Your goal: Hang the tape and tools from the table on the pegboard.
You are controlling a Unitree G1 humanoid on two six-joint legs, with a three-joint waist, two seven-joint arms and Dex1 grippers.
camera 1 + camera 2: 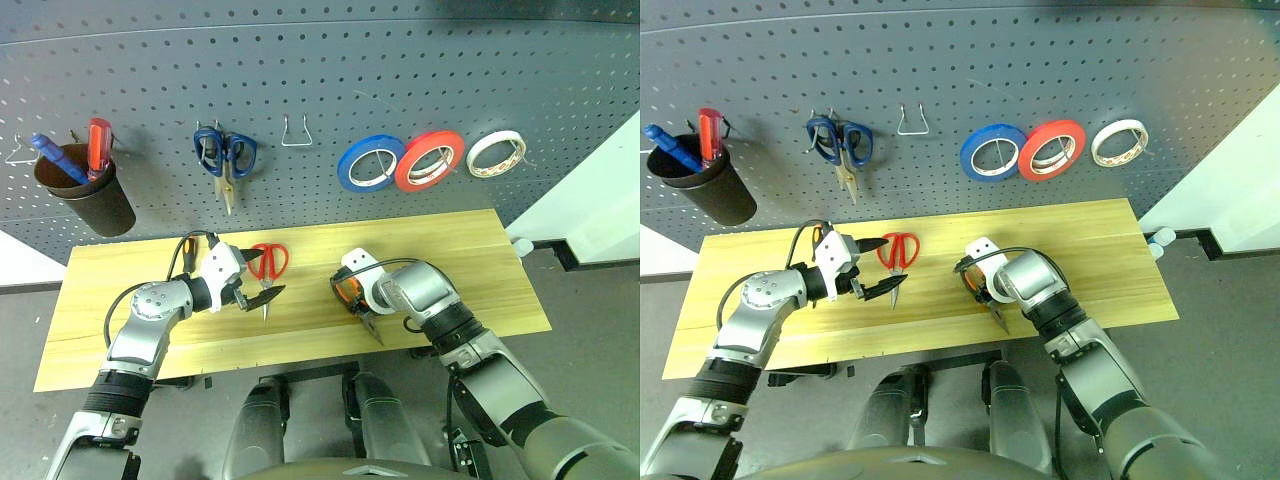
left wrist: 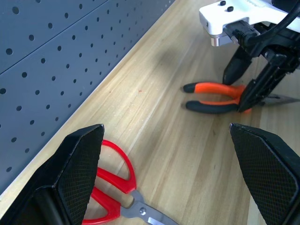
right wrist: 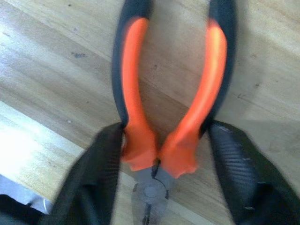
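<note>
On the light wood table (image 1: 480, 270) lie red-handled scissors (image 1: 268, 260) and small orange-and-black pliers (image 1: 347, 290). My left gripper (image 1: 262, 272) hovers open just over the scissors, its black fingers (image 2: 79, 168) spread wide around them. My right gripper (image 1: 352, 300) points steeply down, closing on the pliers (image 3: 133, 84) near their pivot, one finger against each handle. An orange-and-black screwdriver handle (image 1: 186, 246) peeks out behind my left wrist. Blue tape (image 1: 370, 163), red tape (image 1: 430, 160) and white tape (image 1: 496, 153) hang on the dark grey pegboard (image 1: 400, 80).
Blue-handled scissors (image 1: 225, 155) hang on the pegboard beside a bare wire hook (image 1: 295, 133). A dark cup (image 1: 85, 190) with a red and a blue screwdriver hangs at the far left. The table's right half has free room.
</note>
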